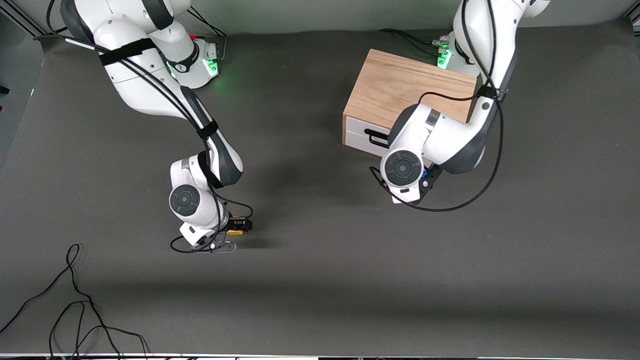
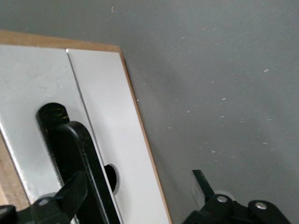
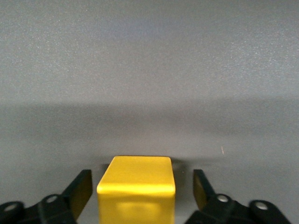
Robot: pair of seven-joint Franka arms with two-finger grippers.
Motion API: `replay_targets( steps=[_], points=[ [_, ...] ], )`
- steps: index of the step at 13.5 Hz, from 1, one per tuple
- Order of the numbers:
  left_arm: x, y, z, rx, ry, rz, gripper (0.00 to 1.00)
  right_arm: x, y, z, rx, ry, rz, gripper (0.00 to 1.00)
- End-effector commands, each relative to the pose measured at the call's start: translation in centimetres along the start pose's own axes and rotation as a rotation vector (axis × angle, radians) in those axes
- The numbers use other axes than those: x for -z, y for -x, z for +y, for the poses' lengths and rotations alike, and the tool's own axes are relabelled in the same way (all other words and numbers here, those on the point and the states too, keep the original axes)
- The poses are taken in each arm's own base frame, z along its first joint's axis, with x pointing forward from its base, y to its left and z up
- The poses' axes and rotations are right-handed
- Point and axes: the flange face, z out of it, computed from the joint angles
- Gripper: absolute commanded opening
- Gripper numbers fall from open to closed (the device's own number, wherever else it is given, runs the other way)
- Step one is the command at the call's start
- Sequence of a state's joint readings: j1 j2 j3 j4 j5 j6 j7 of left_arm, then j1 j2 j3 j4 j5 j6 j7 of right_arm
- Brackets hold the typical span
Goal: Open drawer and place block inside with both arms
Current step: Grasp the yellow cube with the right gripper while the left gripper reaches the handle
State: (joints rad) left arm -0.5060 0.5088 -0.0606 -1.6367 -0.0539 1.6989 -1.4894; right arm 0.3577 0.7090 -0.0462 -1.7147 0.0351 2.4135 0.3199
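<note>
The glossy yellow block is sitting on the grey desk, at seven o'clock from the cabinet, between the right gripper's spread, untouching fingers. The left gripper's spread fingers are near the closed drawer's black handle.
</note>
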Motion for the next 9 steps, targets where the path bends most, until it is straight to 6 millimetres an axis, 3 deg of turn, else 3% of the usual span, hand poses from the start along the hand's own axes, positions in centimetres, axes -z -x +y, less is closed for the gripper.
replay_targets(
  steps=[1, 3, 6, 9],
  points=[
    [-1.0, 0.2, -1.4, 0.027, -0.042, 0.014, 1.0, 0.5, 0.3, -0.1, -0.001, -0.011, -0.007, 0.43],
    [-1.2, 0.3, -1.5, 0.084, -0.048, 0.014, 1.0, 0.6, 0.2, -0.2, 0.001, -0.012, -0.004, 0.26],
    [-1.6, 1.0, -1.1, 0.087, -0.045, 0.019, 1.0, 1.6, 0.1, -0.2, 0.0, -0.01, -0.013, 0.24],
    [-1.9, 0.7, -0.3, 0.091, -0.011, 0.019, 1.0, 6.6, -0.1, 0.0, 0.001, -0.015, -0.012, 0.24]
  ],
)
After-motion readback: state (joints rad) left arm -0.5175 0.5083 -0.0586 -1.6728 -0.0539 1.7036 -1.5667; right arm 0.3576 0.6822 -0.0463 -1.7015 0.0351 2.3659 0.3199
